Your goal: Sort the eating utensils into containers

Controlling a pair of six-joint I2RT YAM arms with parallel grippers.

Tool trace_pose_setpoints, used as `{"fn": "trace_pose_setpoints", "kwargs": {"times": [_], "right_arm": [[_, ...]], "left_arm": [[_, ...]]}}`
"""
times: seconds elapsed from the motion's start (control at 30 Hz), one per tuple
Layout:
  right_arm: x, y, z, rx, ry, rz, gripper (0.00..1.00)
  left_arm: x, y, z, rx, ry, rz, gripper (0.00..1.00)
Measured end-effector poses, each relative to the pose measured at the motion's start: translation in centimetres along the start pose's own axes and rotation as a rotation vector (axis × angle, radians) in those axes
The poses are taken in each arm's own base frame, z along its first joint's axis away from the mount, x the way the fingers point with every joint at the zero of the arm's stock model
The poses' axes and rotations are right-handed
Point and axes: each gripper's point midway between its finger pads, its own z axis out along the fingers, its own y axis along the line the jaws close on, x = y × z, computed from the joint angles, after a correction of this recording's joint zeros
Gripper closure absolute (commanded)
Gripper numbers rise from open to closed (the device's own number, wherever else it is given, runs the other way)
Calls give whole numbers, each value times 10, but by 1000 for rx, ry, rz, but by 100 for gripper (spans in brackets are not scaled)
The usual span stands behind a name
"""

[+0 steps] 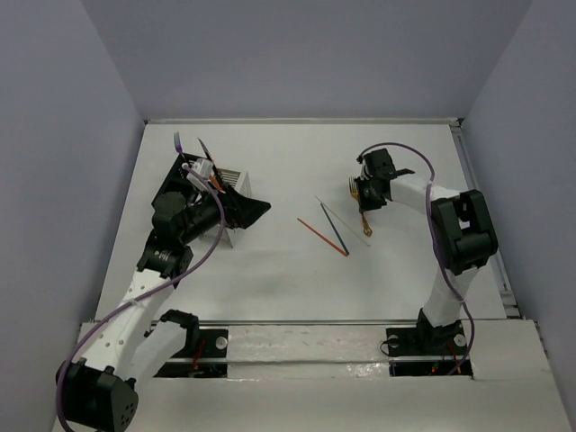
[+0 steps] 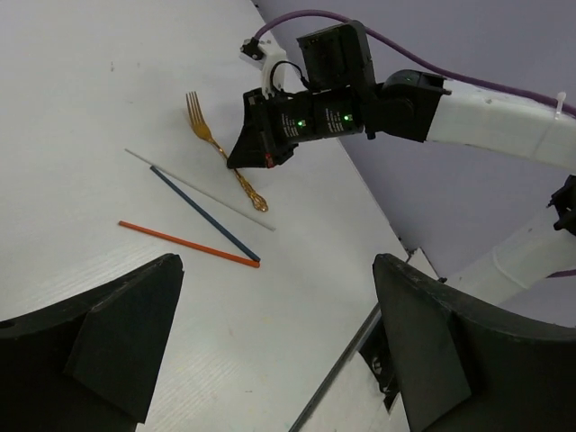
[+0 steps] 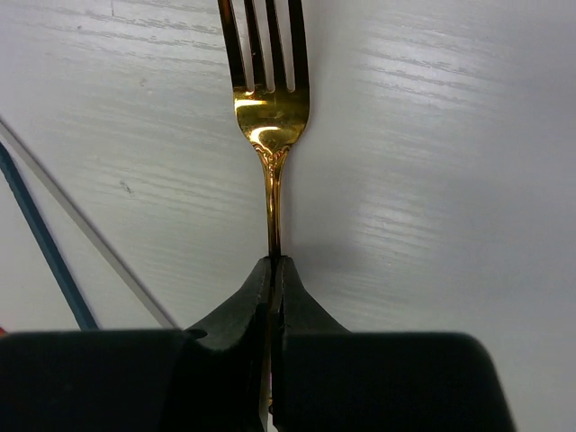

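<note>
My right gripper (image 1: 366, 200) is shut on the thin neck of a gold fork (image 3: 270, 108) that lies flat on the table; the grip also shows in the left wrist view (image 2: 245, 162). Beside the fork lie three thin sticks: orange (image 1: 321, 237), blue (image 1: 335, 229) and pale (image 1: 342, 216). My left gripper (image 1: 255, 211) is open and empty, high over the table next to the white caddy (image 1: 237, 177). The black caddy (image 1: 176, 179) is partly hidden behind the left arm. Several utensils (image 1: 203, 165) stand in the caddies, purple and orange among them.
The table's raised rails run along the right edge (image 1: 475, 202) and the near edge (image 1: 306, 322). Grey walls close in the left, back and right. The right arm (image 1: 459, 229) stands to the right of the fork.
</note>
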Motion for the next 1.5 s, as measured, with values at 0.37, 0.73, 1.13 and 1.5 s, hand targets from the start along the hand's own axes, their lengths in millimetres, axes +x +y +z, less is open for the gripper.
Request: {"fn": "trace_pose_setpoints", "kwargs": {"times": [0.37,0.73,1.13,1.5], "right_arm": [[-38,51,-88,-101,-292,-86,100],[5,167,-130,-378,-384,-201,100],[6,189,-161,-478,-464,-179,100],[15,201,-162,-525,-446,-188,100]], "left_arm": [[24,-13,34,25,44,-82,25],[73,2,88,-78,95,-118,33],[73,32,118,-205,24,-109,45],[74,31,132,-164,9,-100,94]]}}
